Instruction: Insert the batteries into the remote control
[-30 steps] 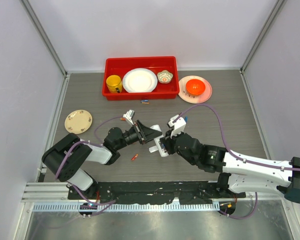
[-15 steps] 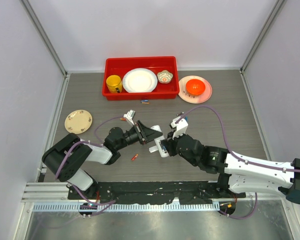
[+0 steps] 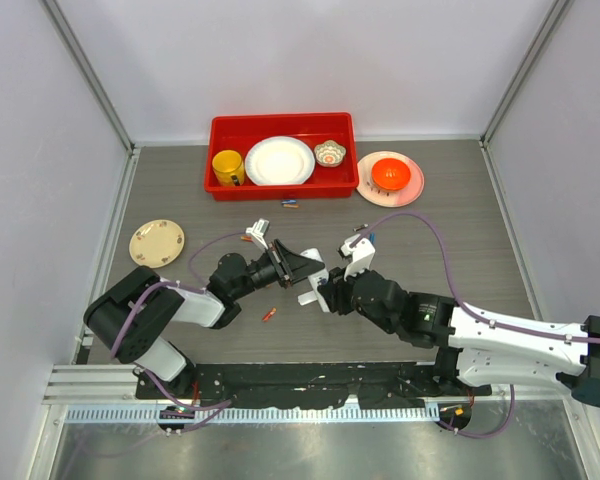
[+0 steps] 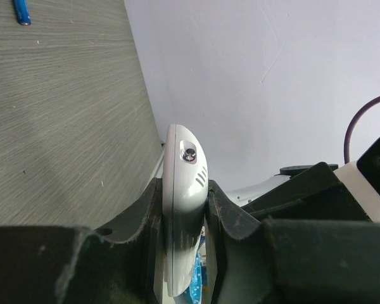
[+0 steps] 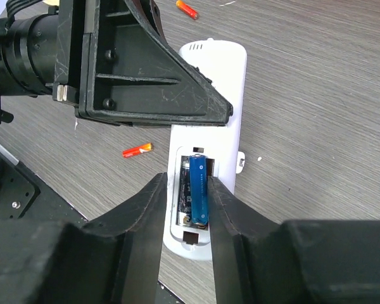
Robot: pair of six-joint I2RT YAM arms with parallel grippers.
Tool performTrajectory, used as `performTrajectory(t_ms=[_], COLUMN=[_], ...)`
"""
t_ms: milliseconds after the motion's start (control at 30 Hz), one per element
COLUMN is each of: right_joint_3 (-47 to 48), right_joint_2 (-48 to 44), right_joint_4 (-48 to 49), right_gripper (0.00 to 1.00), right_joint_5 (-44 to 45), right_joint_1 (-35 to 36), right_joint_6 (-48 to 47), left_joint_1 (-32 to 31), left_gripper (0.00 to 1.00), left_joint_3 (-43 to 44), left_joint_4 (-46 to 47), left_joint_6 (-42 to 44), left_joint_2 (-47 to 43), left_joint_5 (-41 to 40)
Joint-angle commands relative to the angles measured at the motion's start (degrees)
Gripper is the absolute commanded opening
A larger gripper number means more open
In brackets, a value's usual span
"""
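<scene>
My left gripper [image 3: 305, 268] is shut on the white remote control [image 3: 313, 281] and holds it on edge [image 4: 180, 190]. In the right wrist view the remote control [image 5: 215, 82] shows its open battery slot. A blue battery [image 5: 199, 190] lies in the slot beside a black battery [image 5: 185, 190]. My right gripper [image 5: 189, 196] is open and straddles the slot; its right finger [image 5: 228, 209] touches the blue battery, and its left finger stands at the remote's edge. A red-orange battery [image 5: 138, 150] lies on the table by the remote, also in the top view [image 3: 269, 315].
Loose batteries [image 3: 290, 204] lie in front of the red bin [image 3: 280, 187], which holds a yellow cup, a white plate and a small bowl. A pink plate with an orange bowl [image 3: 390, 178] is to its right. A tan plate [image 3: 157, 243] lies at the left.
My right gripper has edged slightly down and toward the front. The left arm and the remote have stayed still.
</scene>
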Motion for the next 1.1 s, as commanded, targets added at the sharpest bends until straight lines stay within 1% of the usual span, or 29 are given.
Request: performTrajectory(t_ms=[0, 167, 367, 533, 600, 667, 767, 800, 900, 933, 1067], right_joint_3=[1.99, 3.31, 7.0, 9.55, 8.77, 7.71, 6.3, 5.69, 2.63, 1.74, -1.86], right_joint_2=[1.15, 0.72, -1.92, -2.89, -4.46, -6.57, -6.76, -6.49, -6.05, -6.14, -5.88], right_joint_4=[-1.98, -2.5, -4.09, -5.58, -5.5, -4.71, -3.39, -2.95, 1.26, 3.97, 9.09], right_gripper=[0.41, 0.45, 0.55, 0.58, 0.59, 0.64, 0.67, 0.68, 0.68, 0.69, 0.7], right_joint_5=[-0.03, 1.02, 2.87, 3.22, 5.76, 6.65, -1.58, -8.13, -17.48, -18.56, -22.52], right_joint_1=[0.09, 0.09, 0.09, 0.09, 0.0, -1.05, -5.08, -8.32, -12.9, -13.27, -14.68], right_joint_6=[1.49, 2.28, 3.16, 3.6, 6.13, 8.69, 13.26, 14.4, 20.02, 22.39, 27.06], left_joint_1=[-0.05, -0.05, -0.05, -0.05, -0.05, -0.05, -0.05, -0.05, -0.05, -0.05, -0.05], left_gripper=[0.0, 0.0, 0.0, 0.0, 0.0, 0.0, 0.0, 0.0, 0.0, 0.0, 0.0], left_joint_3=[1.7, 1.35, 1.0, 0.82, 0.82, 0.39, -0.4, -0.76, -2.16, -2.86, -3.83], left_joint_4=[17.31, 17.31, 17.31, 17.31, 17.31, 17.31, 17.22, 17.31, 17.31, 17.31, 17.31], left_joint_6=[-0.68, -0.33, -0.15, 0.02, 0.2, 0.46, 1.25, 1.52, 2.83, 3.01, 2.93], left_joint_2=[-1.14, -1.41, -1.67, -2.02, -2.55, -3.16, -4.57, -5.01, -7.72, -8.26, -9.93], left_joint_5=[0.39, 0.48, 0.48, 0.66, 0.66, 0.66, 0.48, 0.31, -1.01, -1.53, -2.59])
